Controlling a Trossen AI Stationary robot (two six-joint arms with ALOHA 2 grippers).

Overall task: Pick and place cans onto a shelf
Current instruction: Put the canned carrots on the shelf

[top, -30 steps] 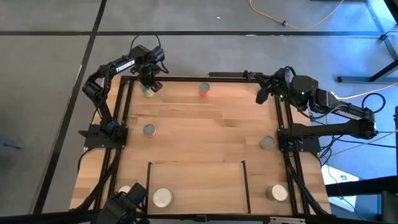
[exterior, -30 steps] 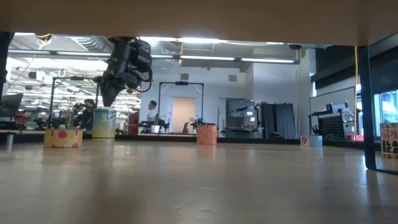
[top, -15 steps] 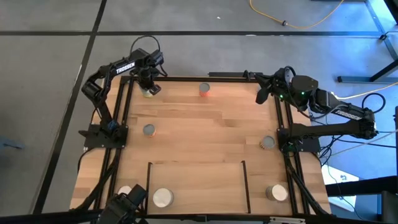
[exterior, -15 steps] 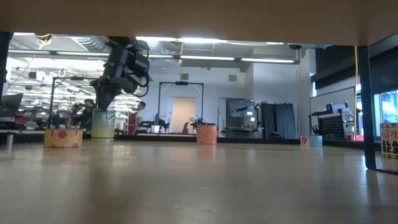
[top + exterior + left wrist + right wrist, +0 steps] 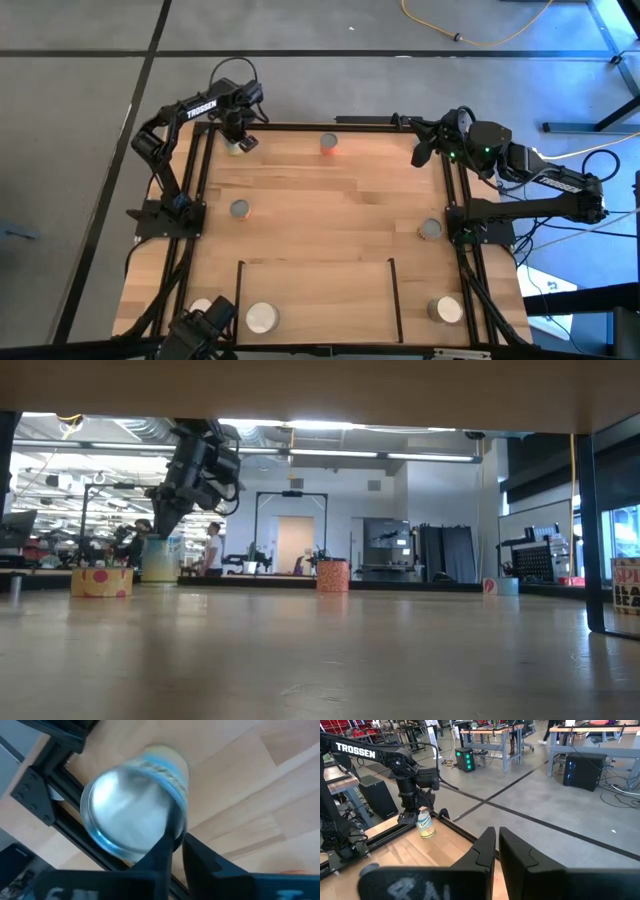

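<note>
A can [image 5: 127,815] with a silver top and a pale label stands at the table's far left corner [image 5: 238,146], tipped over a little. My left gripper [image 5: 238,136] is right above it, pointing down, with its fingers closed at the can's top edge. The right wrist view shows that can [image 5: 425,826] leaning under the left gripper [image 5: 412,816]. My right gripper [image 5: 421,152] waits shut and holding nothing above the table's far right corner. The shelf [image 5: 320,290] lies at the near edge with one can [image 5: 262,317] on it. My left gripper pinches the rim of the can's top [image 5: 173,806] between its two nearly closed fingers, at one side of the lid. The fingers come from above, pointing down. The can stays tilted, its bottom [image 5: 428,834] on the table.
Other cans stand about the table: an orange one [image 5: 329,144] at the far middle, a grey one [image 5: 239,208] at the left, one [image 5: 430,228] at the right, one [image 5: 445,309] at the near right and one [image 5: 202,306] at the near left. The black frame bar [image 5: 205,150] runs beside the held can.
My left gripper has sunk slightly onto the can at the far left corner and shut its fingers from slightly open to nearly closed. The can, upright before, now leans a little with its bottom still on the table.
</note>
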